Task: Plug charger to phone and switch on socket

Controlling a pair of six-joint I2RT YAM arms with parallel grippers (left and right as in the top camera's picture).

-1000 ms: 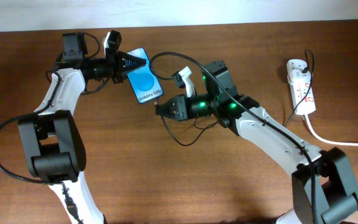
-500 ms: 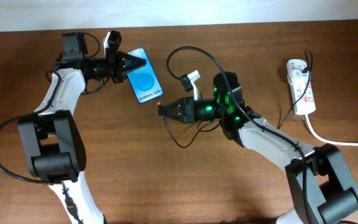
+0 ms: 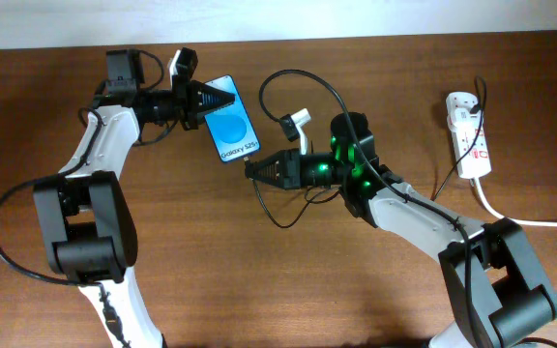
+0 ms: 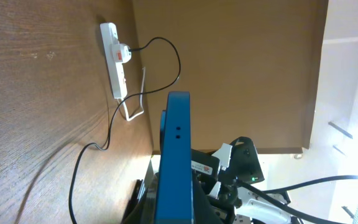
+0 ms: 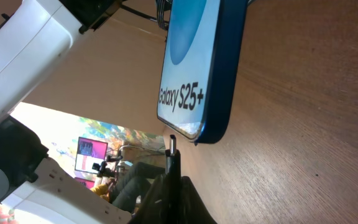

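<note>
The phone (image 3: 233,130), blue screen up with dark text, is held at its top end by my left gripper (image 3: 204,98), which is shut on it; its bottom edge shows in the left wrist view (image 4: 176,155). My right gripper (image 3: 257,170) is shut on the charger's connector tip (image 5: 173,149), which points at the phone's bottom edge (image 5: 210,118) just short of it. The black charger cable (image 3: 307,87) loops back over the right arm. The white socket (image 3: 469,134) lies at the far right with a white plug in it, and also shows in the left wrist view (image 4: 114,59).
The socket's thick white cord (image 3: 520,218) runs off the right edge. Slack black cable (image 3: 283,215) lies on the brown table below the right gripper. A white wall edge runs along the back.
The left gripper has shifted the phone slightly right and down, toward the right gripper. The right arm swung earlier and now holds still with the connector tip close to the phone's bottom edge.
</note>
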